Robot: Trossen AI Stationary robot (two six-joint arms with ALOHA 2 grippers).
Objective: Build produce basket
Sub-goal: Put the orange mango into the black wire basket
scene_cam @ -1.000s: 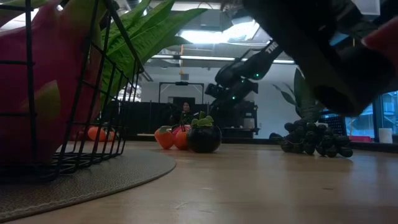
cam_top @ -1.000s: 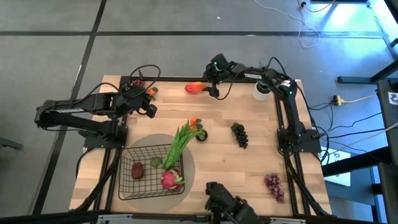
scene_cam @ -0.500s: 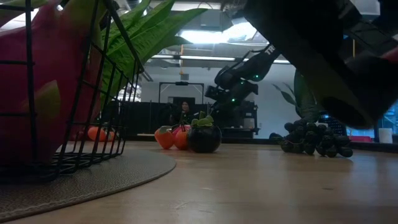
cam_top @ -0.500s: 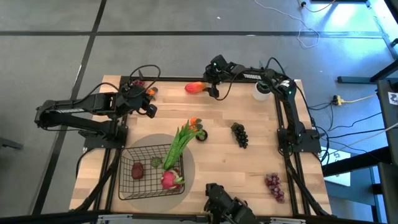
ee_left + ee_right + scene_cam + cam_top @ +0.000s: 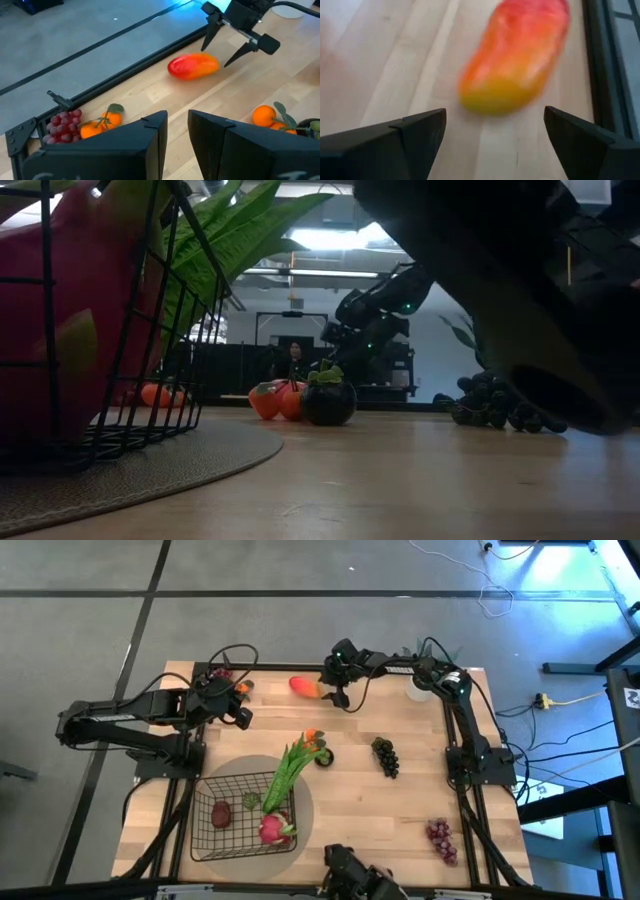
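The red-orange mango point(image 5: 303, 686) lies on its side near the table's far edge. My right gripper point(image 5: 336, 693) is open at the mango's right end, one finger on its far side and one on its near side point(image 5: 214, 57); the right wrist view shows the mango point(image 5: 517, 60) just ahead of the gap. The black wire basket point(image 5: 210, 840) stands on a grey round mat at the near left. It holds a pink dragon fruit point(image 5: 272, 830), a dark red fruit and green leafy stalks point(image 5: 290, 768) that lean out over its rim. My left gripper point(image 5: 178, 117) hovers at the far left, a narrow gap between its fingers, holding nothing. My right gripper's fingers point(image 5: 239, 52) stand close on either side of the mango's right end point(image 5: 212, 65), slanting down from the table's right. Whether a finger touches the mango, I cannot tell.
Small oranges point(image 5: 107, 120) and red grapes point(image 5: 62, 125) lie at the far left corner. At mid-table are oranges point(image 5: 314, 738), a dark round fruit point(image 5: 324, 758) and dark grapes point(image 5: 385, 756). Red-purple grapes point(image 5: 441, 838) lie near right, a white pot point(image 5: 420, 688) far right.
My right gripper has gone toward the table's near edge and a little down, closing in on the mango's right end. Its fingers stay open.
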